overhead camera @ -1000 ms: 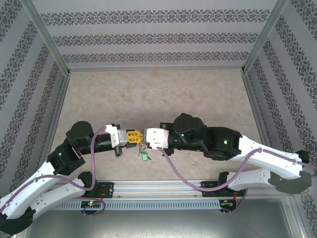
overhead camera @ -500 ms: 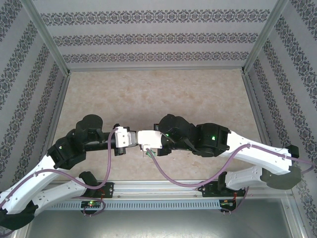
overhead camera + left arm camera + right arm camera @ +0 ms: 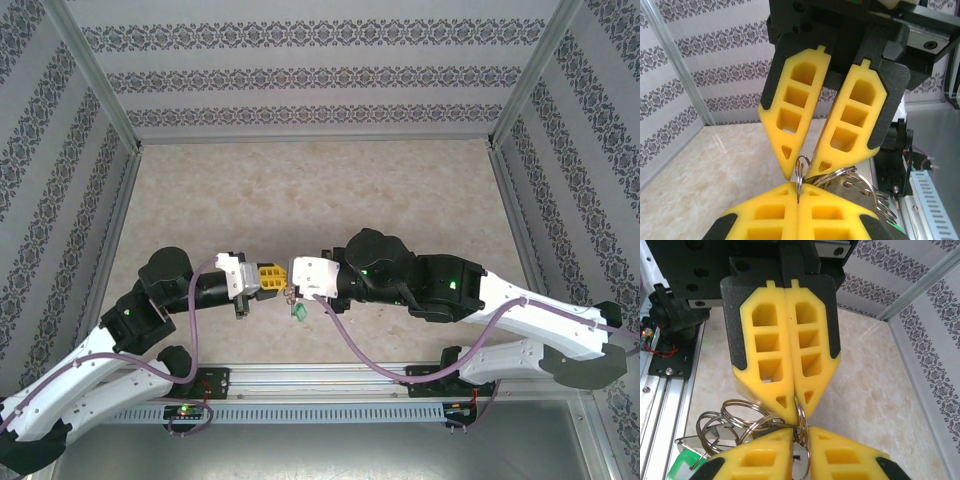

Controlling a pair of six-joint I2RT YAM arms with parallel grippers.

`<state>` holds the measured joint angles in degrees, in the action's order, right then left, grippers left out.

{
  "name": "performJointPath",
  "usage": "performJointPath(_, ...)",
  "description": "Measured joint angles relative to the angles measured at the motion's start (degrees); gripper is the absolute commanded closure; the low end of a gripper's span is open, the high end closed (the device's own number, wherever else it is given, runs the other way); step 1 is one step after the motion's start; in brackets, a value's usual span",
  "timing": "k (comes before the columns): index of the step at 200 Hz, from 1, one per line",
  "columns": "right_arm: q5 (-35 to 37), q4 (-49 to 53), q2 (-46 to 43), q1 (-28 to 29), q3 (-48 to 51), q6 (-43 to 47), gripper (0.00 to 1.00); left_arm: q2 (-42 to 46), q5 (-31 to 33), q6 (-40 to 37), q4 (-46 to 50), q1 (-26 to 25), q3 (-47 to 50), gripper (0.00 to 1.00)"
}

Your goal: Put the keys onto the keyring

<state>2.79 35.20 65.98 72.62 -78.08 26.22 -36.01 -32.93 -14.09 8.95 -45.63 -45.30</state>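
place: robotics lab bench, a boxed-in test cell rather than a home or shop
frame: aluminium extrusion posts [image 3: 90, 72] running up the corners
walls: flat panels [image 3: 320, 75] printed with striped damask wallpaper (a stage backdrop, by the look of it)
floor: marble-look tabletop [image 3: 320, 190] fitted between the panels
robots: left arm [image 3: 90, 375] and right arm [image 3: 540, 315], white and black shells, mounted side by side
mount: aluminium rail [image 3: 290, 377] along the near edge, slotted cable duct [image 3: 320, 412] just below it
electronics: bare circuit board [image 3: 186, 410] with a lit LED near the left base
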Motion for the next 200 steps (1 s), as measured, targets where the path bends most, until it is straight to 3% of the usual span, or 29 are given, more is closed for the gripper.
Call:
performJointPath(28,-0.3,-1.8,-1.2,-0.1,1.1,-0.6,0.86,0.7,-0.4,3.7,-4.7,0.0,2.0,1.0)
performJointPath(58,-0.4,-3.3,-2.6,-0.1,2.4,-0.8,1.0,0.9,-1.2,6.2,-7.4,0.0,3.1,1.0)
performJointPath(72,-0.6,-3.3,-2.8,-0.2,2.5,-1.2,1.0,0.6,-1.4,6.1,-7.2,0.0,3.0,1.0)
performJointPath(80,-0.7,-3.2,-2.7,-0.2,2.5,-1.1,1.0,0.2,-1.4,5.5,-6.1,0.0,2.3,1.0)
performJointPath(100,-0.6,-2.2,-1.9,-0.4,1.7,-0.8,1.0,-1.2,-0.4,2.3,-0.1,0.0,-1.0,0.84)
performJointPath(124,0.3,1.3,0.6,-0.5,-0.9,-0.3,1.0,-3.8,2.4,-3.4,9.3,0.0,-6.5,0.82)
performJointPath(136,1.1,3.4,2.1,-0.5,-2.6,-0.1,1.0,-5.0,3.5,-5.9,13.3,0.0,-8.7,0.83)
performJointPath(172,2.8,7.8,5.2,-0.5,-4.8,1.0,1.0,-7.3,5.6,-11.4,20.7,0.0,-11.3,1.0)
performJointPath(200,3.0,9.2,6.1,-0.5,-5.7,1.4,1.0,-7.1,5.5,-12.7,21.7,0.0,-11.3,1.0)
